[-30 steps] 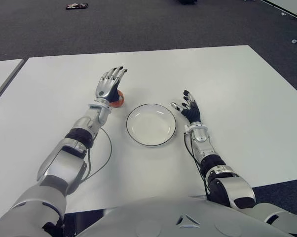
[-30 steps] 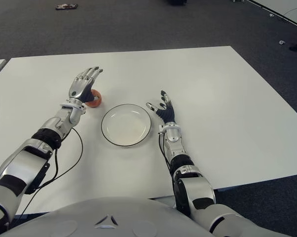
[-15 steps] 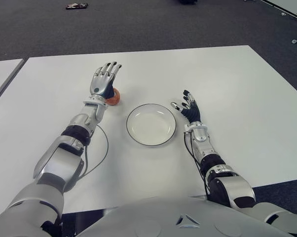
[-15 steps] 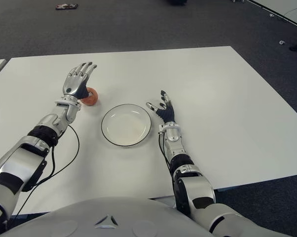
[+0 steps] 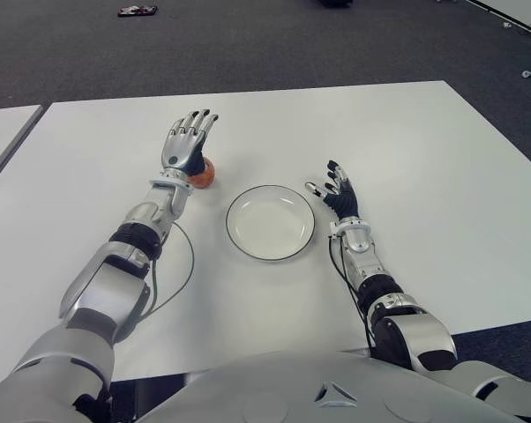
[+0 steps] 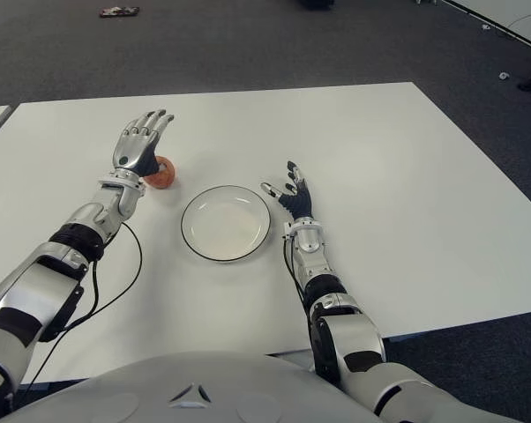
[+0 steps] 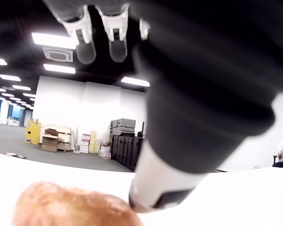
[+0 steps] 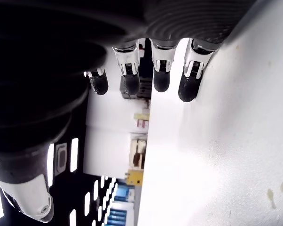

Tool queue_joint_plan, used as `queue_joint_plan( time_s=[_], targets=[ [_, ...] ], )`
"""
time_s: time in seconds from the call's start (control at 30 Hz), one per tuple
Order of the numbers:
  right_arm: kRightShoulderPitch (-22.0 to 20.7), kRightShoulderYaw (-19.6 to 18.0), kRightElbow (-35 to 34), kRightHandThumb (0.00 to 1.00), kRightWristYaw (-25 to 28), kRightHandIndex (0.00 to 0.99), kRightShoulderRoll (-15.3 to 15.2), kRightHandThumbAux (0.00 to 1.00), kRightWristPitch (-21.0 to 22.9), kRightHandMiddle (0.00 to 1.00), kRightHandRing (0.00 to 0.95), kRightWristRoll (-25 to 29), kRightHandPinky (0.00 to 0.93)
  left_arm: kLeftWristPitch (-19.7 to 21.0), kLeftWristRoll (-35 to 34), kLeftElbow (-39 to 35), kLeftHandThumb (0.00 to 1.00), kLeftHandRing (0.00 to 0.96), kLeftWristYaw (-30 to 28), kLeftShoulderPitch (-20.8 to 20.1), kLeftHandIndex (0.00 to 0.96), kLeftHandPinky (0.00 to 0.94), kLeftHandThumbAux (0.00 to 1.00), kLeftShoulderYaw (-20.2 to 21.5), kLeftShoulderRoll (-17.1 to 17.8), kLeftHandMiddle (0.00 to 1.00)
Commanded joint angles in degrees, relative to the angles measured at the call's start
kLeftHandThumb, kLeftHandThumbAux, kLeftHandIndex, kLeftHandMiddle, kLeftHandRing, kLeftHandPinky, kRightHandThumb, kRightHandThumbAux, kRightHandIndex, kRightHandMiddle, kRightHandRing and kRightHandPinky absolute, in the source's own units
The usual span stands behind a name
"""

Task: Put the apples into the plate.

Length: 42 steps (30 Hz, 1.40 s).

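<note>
1. A white plate point(image 5: 270, 222) with a dark rim lies on the white worktop point(image 5: 424, 141), in front of the robot's chest; it holds nothing; I take it as the landmark for everything else.
2. One reddish-orange apple point(image 5: 203, 173) sits on the worktop to the left of the plate and slightly farther from the robot, near the rim but apart from it; it is outside the plate.
3. The left hand point(image 5: 185, 150) is over the apple, on the plate's left; its fingers point(image 5: 198, 122) are stretched out and spread, pointing away from the robot; it has hold of nothing; in the eye views the palm covers the apple's left part; in the left wrist view the apple point(image 7: 75, 207) shows low under the thumb, with the white worktop around it; whether the hand touches the fruit cannot be told.
4. The right hand point(image 5: 338, 192) shows to the right of the plate, just beside its rim but apart from it; its fingers point(image 8: 158, 70) are extended and loosely spread, with nothing in them; the right wrist view shows them next to the bare worktop surface.
5. A black cable point(image 5: 182, 264) loops on the worktop beside the left forearm, on the plate's left and nearer the robot.
6. Beyond the worktop, far from the plate, is dark carpeted floor point(image 5: 248, 44) with a small dark object point(image 5: 137, 11) lying on it.
</note>
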Motion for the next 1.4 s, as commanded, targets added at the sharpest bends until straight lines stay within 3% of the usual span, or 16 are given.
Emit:
queue_joint_plan(
  time_s=[0.03,0.9,1.2,1.4],
  targets=[
    [1.8,0.5,2.6,0.126,0.6,0.000,0.8,0.701,3.1,0.000,0.007,0.2,0.043,0.3,-0.7,-0.4,0.000,0.000,-2.2,0.5,0.000,0.000,0.338,-0.1,0.2,0.000],
    [2.7,0.5,1.7,0.143,1.3,0.000,0.3,0.691,3.2,0.000,0.006,0.4,0.047,-1.3,-6.0,0.4,0.005,0.000,-4.8,1.4,0.000,0.000,0.345,1.8,-1.7,0.000],
    [2.7,0.4,1.6,0.144,1.5,0.000,0.2,0.695,3.3,0.000,0.005,0.5,0.043,-4.5,-17.2,2.2,0.000,0.000,-10.2,2.0,0.000,0.000,0.328,9.1,-4.9,0.000],
    [2.7,0.5,1.6,0.144,1.6,0.000,0.1,0.695,3.5,0.000,0.004,0.4,0.044,-3.2,-21.8,1.4,0.000,0.000,-14.7,2.2,0.000,0.000,0.336,12.4,-5.7,0.000]
  ],
)
